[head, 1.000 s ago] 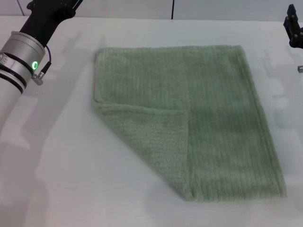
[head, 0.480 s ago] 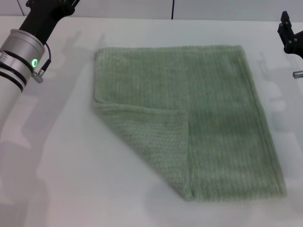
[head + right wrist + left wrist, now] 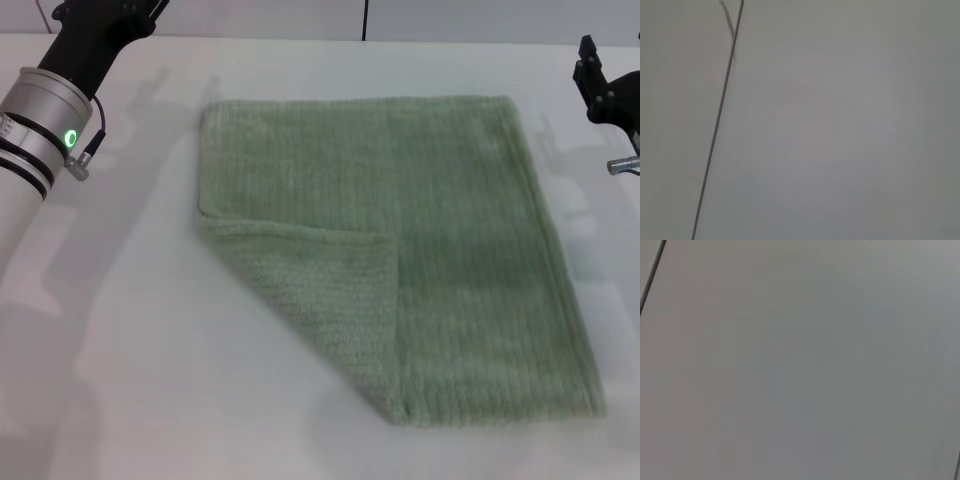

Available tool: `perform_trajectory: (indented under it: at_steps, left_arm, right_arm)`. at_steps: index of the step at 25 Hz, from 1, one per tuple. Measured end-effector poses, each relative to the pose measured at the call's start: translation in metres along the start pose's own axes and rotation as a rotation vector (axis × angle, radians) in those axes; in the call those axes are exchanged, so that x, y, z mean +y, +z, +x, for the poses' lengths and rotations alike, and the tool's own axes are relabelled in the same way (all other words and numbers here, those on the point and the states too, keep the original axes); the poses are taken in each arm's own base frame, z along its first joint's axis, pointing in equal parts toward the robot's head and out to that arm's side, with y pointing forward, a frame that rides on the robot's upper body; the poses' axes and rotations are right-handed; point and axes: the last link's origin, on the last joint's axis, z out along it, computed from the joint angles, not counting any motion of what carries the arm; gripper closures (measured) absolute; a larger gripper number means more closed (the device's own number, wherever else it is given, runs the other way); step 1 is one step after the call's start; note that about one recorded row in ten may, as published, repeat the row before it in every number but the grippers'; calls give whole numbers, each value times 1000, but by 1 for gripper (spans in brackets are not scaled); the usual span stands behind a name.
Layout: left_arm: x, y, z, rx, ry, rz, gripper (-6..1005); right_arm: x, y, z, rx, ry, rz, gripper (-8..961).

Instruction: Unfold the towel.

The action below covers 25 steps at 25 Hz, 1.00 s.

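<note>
The towel [image 3: 400,250] lies flat on the white tabletop [image 3: 150,380], its near-left corner folded over. The left arm [image 3: 50,110] and the right gripper [image 3: 606,95] flank it, neither touching.

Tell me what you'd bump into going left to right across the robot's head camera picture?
Left arm → folded-over corner of the towel → flat rest of the towel → right end effector, all on or above the white table.

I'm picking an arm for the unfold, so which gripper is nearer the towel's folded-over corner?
Left, though only its arm shows. The left arm is off the towel's far left side, nearer the folded-over corner; the right gripper hangs beyond the far right corner.
</note>
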Motion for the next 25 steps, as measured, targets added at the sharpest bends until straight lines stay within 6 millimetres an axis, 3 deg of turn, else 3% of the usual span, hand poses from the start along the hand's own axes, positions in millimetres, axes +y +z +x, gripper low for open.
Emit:
perform_trajectory:
  at_steps: [10, 16, 20, 25]
  left_arm:
    - [-1, -1, -1, -5, 3, 4, 198]
    - [-2, 0, 0, -1, 4, 9, 199]
    - [-2, 5, 6, 18, 12, 6, 199]
    - [-3, 11, 14, 36, 28, 0, 199]
  right_arm:
    - [7, 13, -9, 22, 56, -9, 453]
    - [13, 32, -21, 115, 106, -21, 739]
    - [17, 50, -41, 274, 125, -84, 911]
    - [11, 56, -62, 422, 207, -148, 943]
